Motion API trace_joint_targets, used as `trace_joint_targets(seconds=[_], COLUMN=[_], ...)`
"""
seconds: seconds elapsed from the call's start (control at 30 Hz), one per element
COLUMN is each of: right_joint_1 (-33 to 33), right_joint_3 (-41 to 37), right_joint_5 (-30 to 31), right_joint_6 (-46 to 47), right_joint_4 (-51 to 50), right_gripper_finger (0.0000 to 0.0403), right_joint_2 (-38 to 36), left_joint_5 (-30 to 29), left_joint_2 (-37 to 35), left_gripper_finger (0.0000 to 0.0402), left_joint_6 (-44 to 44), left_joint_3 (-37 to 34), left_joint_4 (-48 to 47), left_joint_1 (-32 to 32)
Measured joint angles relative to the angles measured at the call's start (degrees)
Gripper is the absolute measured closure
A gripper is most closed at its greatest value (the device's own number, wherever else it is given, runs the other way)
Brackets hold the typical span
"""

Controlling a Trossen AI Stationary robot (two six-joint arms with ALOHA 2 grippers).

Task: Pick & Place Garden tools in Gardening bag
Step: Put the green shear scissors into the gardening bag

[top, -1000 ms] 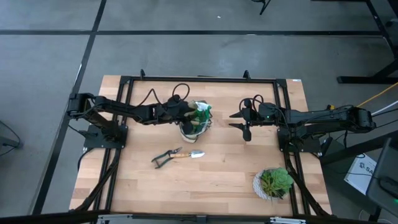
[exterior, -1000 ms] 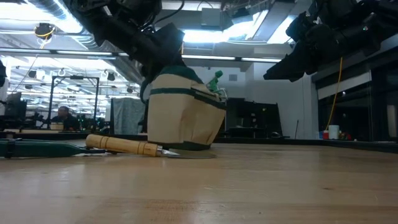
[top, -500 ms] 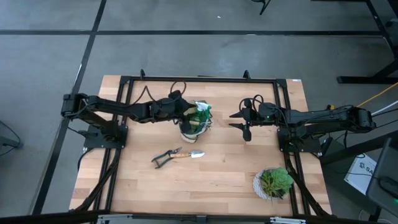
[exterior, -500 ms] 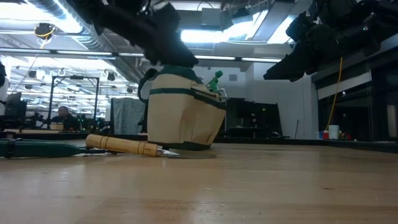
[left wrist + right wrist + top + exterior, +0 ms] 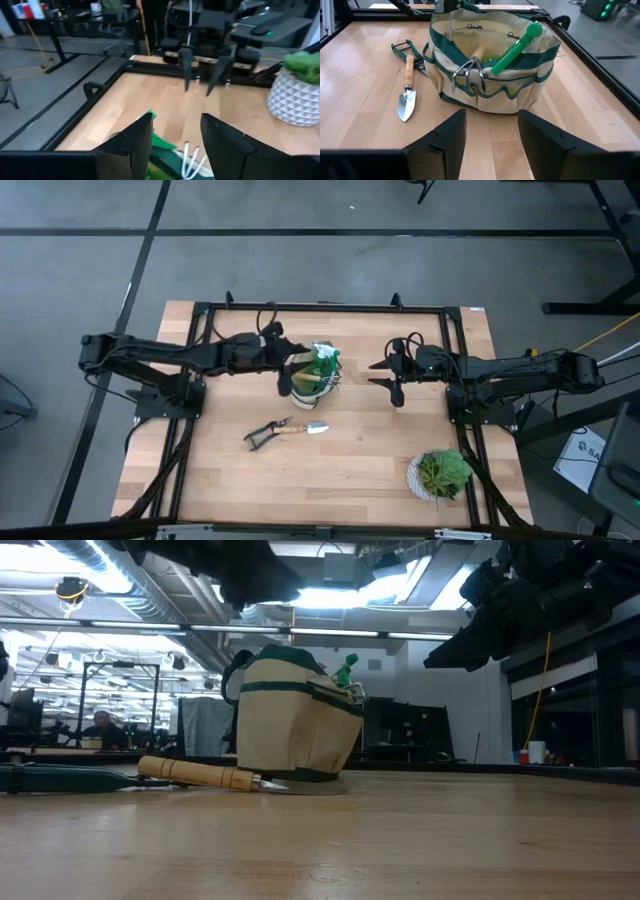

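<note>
The cream gardening bag (image 5: 490,75) with green trim stands upright on its base mid-table (image 5: 316,375). A bright green tool (image 5: 520,45) and a wooden-handled claw rake (image 5: 470,70) stick out of it. A wooden-handled trowel (image 5: 303,428) and dark-handled shears (image 5: 262,434) lie flat on the table near the bag. My left gripper (image 5: 175,130) hovers open above the bag's left rim (image 5: 288,372), holding nothing. My right gripper (image 5: 490,130) waits open to the right of the bag (image 5: 395,376), pointing at it.
A leafy plant in a white pot (image 5: 440,475) stands near the front right corner. A black frame (image 5: 320,307) runs round the table's edges. Bare wood lies between the bag and the pot, and in front of the trowel.
My left gripper has risen from the bag's top, now clear above the rim. The bag, trowel and shears have stayed where they were.
</note>
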Motion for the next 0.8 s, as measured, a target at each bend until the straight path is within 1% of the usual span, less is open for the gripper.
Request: trace_joint_targets(seconds=[0.07,0.17,0.3,0.5,0.8], right_joint_1=[0.0,0.0,0.0,0.0,0.0], right_joint_3=[0.0,0.0,0.0,0.0,0.0], right_joint_5=[0.0,0.0,0.2,0.2,0.2], right_joint_6=[0.0,0.0,0.0,0.0,0.0], right_joint_4=[0.0,0.0,0.0,0.0,0.0], right_gripper_finger=[0.0222,0.0222,0.0222,0.0222,0.0222], right_joint_2=[0.0,0.0,0.0,0.0,0.0], left_joint_5=[-0.3,-0.7,-1.0,-3.6,-3.7], left_joint_2=[-0.7,-1.5,-1.7,-1.2,-0.6], left_gripper_finger=[0.0239,0.0238,0.024,0.0242,0.0243], left_joint_6=[-0.2,-3.0,-5.7,-10.7,-13.8], left_joint_3=[0.0,0.0,0.0,0.0,0.0], left_joint_4=[0.2,0.0,-2.7,-5.5,-5.4], left_joint_1=[-0.8,-2.1,-3.9,-6.7,-13.7])
